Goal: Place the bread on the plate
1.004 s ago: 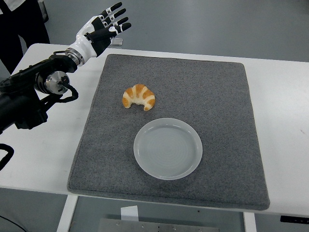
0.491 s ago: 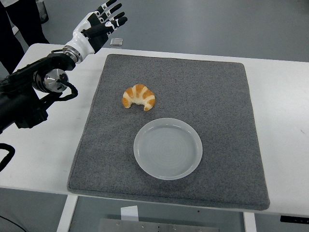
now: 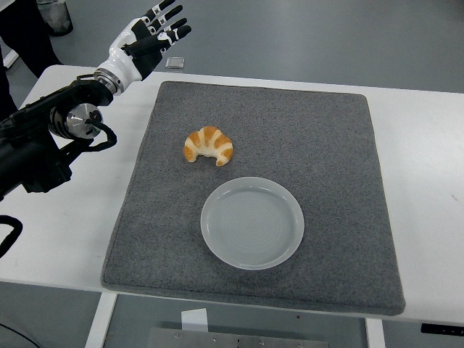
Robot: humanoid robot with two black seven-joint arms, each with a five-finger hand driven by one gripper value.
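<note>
Glossy crescent bread (image 3: 209,145) on nubby grey mat (image 3: 326,145), beside smooth round plate (image 3: 252,222).

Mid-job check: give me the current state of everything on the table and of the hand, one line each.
croissant: lying on the grey mat, beyond and left of the plate, apart from it, not held.
plate: upright on the mat, nothing on it.
grey mat: flat on the white table.
left hand: raised over the table's far left corner, fingers spread, holding nothing.
right hand: out of view.
</note>
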